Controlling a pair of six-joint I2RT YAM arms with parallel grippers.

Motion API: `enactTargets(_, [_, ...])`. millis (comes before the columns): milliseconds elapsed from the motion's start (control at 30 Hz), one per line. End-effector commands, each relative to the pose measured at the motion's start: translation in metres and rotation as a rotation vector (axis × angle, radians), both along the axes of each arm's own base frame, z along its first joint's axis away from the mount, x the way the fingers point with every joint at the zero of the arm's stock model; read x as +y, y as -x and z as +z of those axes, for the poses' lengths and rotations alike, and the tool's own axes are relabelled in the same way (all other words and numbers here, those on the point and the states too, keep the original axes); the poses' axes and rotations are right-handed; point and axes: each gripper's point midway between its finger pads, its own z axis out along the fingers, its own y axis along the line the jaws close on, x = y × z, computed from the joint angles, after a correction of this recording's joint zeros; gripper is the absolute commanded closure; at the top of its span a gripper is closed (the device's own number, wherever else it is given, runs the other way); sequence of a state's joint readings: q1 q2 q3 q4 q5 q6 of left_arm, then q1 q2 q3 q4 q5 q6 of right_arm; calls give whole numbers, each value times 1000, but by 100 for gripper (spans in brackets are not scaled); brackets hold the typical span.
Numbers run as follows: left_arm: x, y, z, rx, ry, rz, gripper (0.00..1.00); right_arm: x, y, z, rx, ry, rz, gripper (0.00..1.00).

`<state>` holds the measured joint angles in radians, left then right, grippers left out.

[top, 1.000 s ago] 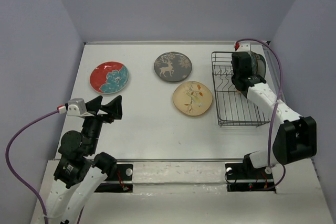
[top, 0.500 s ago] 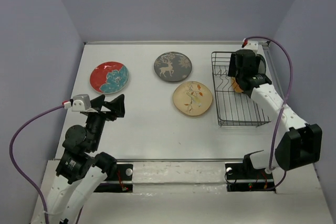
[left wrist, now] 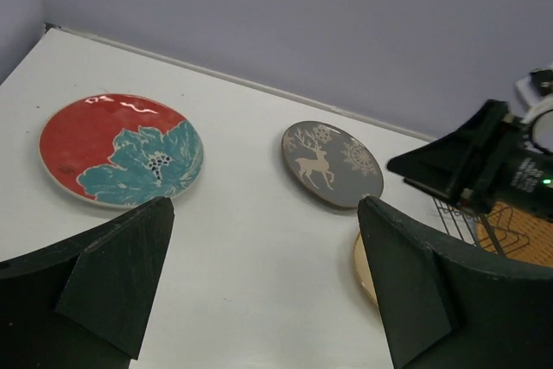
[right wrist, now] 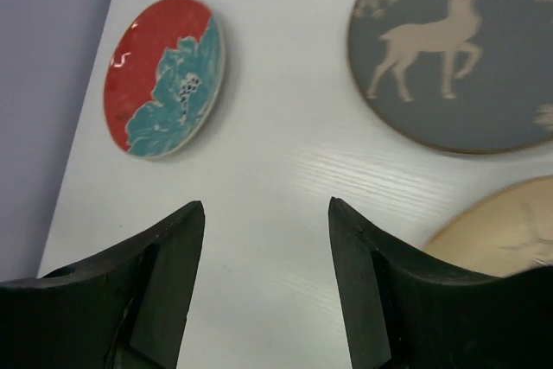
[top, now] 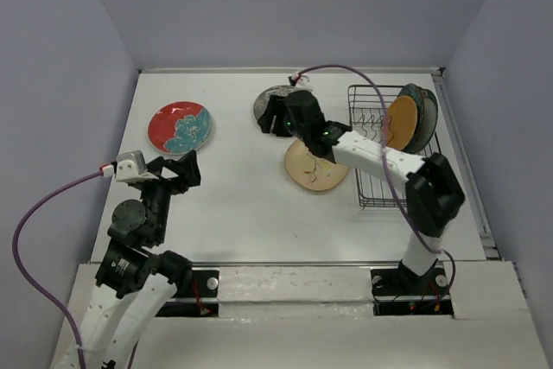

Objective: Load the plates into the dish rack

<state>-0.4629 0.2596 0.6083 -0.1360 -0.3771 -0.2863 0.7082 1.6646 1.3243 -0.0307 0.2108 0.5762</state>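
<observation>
Three plates lie flat on the table: the red one with a teal flower (top: 180, 127) (left wrist: 121, 150) (right wrist: 164, 77), the grey deer plate (top: 278, 97) (left wrist: 333, 163) (right wrist: 458, 49) and the cream floral plate (top: 313, 172) (right wrist: 505, 231). In the black wire dish rack (top: 380, 187) an orange plate (top: 400, 121) stands upright, with a dark teal plate (top: 426, 118) behind it. My right gripper (top: 271, 118) (right wrist: 265, 205) hovers open and empty over bare table beside the deer plate. Near the table's front left, my left gripper (top: 185, 172) (left wrist: 265, 205) is wide open and empty.
Grey walls close the table at the back and both sides. The right arm stretches across the cream plate from the rack side. A purple cable loops above the rack's back left corner (top: 354, 91).
The right arm has swung left from the dish rack to the deer plate, leaving the orange plate standing in the rack; its jaws have opened. The left arm has barely moved.
</observation>
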Motion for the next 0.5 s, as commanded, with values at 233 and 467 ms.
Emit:
enactTargets(233, [18, 0, 14, -38, 41, 93, 1, 185, -27, -22, 115, -352, 110, 40])
enactTargets(467, [15, -1, 12, -32, 40, 82, 1, 221, -41, -81, 212, -393, 96, 41])
